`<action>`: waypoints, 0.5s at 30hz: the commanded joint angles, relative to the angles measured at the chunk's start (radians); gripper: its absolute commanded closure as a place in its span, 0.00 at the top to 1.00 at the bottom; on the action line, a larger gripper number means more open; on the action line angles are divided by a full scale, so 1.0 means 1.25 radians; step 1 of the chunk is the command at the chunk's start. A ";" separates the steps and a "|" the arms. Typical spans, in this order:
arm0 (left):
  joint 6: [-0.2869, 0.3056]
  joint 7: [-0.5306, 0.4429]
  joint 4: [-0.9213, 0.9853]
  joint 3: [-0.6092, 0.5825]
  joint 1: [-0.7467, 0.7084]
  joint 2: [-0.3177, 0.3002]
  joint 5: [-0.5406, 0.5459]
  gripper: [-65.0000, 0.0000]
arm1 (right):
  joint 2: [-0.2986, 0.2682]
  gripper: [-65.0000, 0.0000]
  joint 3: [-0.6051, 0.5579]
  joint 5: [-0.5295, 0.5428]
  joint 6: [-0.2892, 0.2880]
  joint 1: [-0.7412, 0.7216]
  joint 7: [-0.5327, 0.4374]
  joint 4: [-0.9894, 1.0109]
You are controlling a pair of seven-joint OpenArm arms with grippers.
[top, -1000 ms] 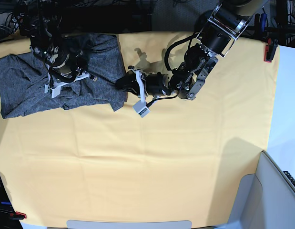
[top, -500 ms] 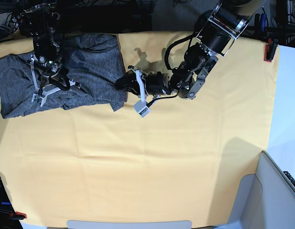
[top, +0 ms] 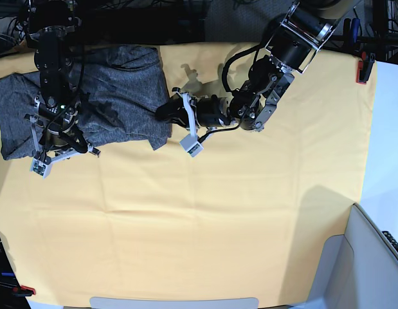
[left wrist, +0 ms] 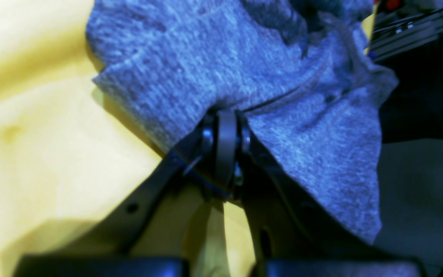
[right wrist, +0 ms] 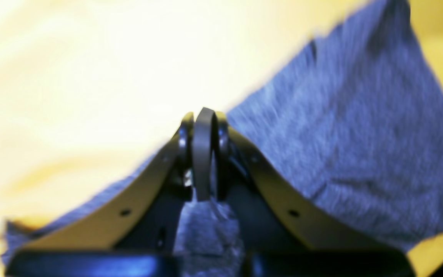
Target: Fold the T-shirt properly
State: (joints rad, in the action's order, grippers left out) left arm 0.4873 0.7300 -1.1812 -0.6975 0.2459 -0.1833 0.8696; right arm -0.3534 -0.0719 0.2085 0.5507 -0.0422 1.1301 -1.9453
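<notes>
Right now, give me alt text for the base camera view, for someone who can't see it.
A charcoal-grey T-shirt lies bunched at the top left of a yellow-orange tablecloth. The left gripper, shut, pinches the shirt's right edge, and the right gripper, also shut, sits over its lower left edge. The lower part of the cloth is bare.

Heathered charcoal-grey T-shirt (top: 115, 96), no print; plain yellow-orange tablecloth (top: 218, 212); red clamp (top: 364, 71) is noted.
</notes>
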 commanded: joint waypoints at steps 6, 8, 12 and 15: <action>-0.030 0.064 -0.093 -0.001 -0.001 -0.015 -0.060 0.01 | -0.012 0.00 0.105 -0.016 0.006 0.009 -0.014 -0.066; -0.030 0.064 -0.117 -0.001 -0.007 -0.015 -0.060 0.01 | -0.012 0.00 0.140 -0.016 0.006 0.016 -0.016 -0.070; -0.030 0.065 -0.191 0.042 -0.029 -0.016 -0.062 0.10 | -0.012 0.00 0.216 -0.014 -0.016 0.039 -0.017 -0.070; -0.030 0.065 -0.260 0.104 -0.070 -0.016 -0.062 0.19 | -0.003 0.00 0.282 -0.014 -0.106 0.054 -0.017 -0.070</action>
State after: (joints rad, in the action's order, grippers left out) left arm 0.4412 0.8307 -1.4879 -0.5709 0.1413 -0.2005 0.7757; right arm -0.3443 0.2733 0.2066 0.4114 0.0368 1.1305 -2.0140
